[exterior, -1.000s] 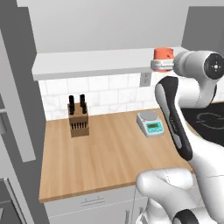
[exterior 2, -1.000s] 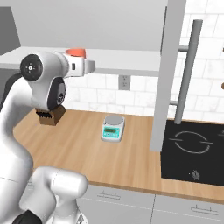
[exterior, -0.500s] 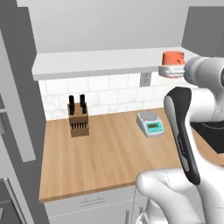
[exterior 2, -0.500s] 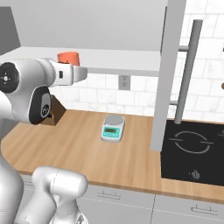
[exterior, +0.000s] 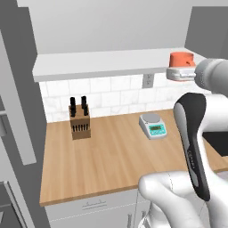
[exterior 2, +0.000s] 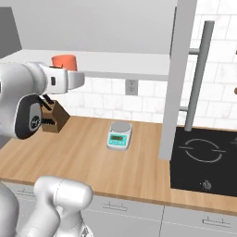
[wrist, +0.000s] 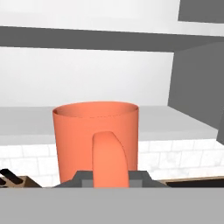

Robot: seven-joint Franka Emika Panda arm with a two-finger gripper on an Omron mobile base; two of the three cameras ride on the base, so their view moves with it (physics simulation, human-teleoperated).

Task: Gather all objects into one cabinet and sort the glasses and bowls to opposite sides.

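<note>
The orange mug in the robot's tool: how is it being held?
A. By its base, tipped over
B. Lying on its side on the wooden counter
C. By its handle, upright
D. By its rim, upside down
C. In the hand view the coral-orange mug stands upright with its open rim on top, and the tool is closed on the handle that faces the camera.

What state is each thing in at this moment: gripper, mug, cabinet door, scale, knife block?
Gripper: shut on the coral-orange mug's handle.
Coral-orange mug: upright, held in the air in front of the shelf.
Cabinet door: open, seen edge-on.
Kitchen scale: on the counter, pan bare.
Knife block: upright, knives in it.
</note>
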